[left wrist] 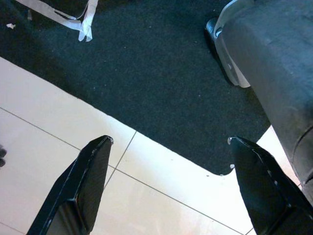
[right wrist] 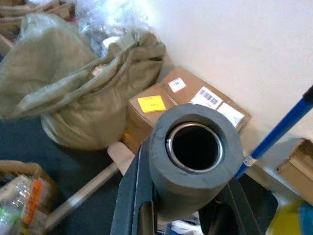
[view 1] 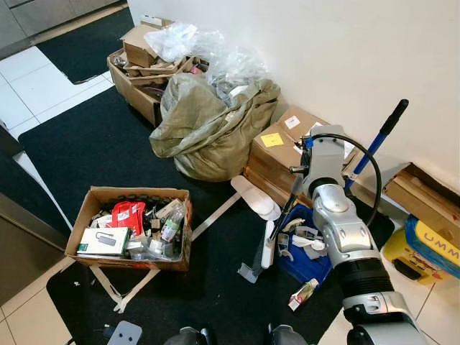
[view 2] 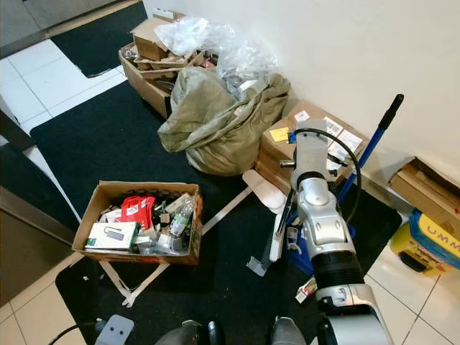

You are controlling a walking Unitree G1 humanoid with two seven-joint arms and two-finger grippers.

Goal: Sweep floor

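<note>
My right gripper point(right wrist: 188, 205) is shut on a grey foam-covered handle point(right wrist: 195, 147), whose hollow end faces the wrist camera. In the eye views the right arm point(view 1: 338, 223) reaches forward over the black mat point(view 1: 93, 144). A dark rod point(view 1: 287, 205) slants down from it to a white and grey foot point(view 1: 257, 266) on the mat. A blue dustpan point(view 1: 305, 264) with litter lies under the arm. A blue pole with a black grip point(view 1: 375, 147) leans on the wall. My left gripper point(left wrist: 168, 186) hangs open over the mat's edge and tiles.
An open carton of small goods point(view 1: 129, 226) sits on the mat at left, with tape strips point(view 1: 118, 287) beside it. An olive sack point(view 1: 215, 126) and cardboard boxes point(view 1: 280, 147) line the wall. A white slipper point(view 1: 255, 196), a crumpled packet point(view 1: 302, 294) and a yellow container point(view 1: 402, 251) lie nearby.
</note>
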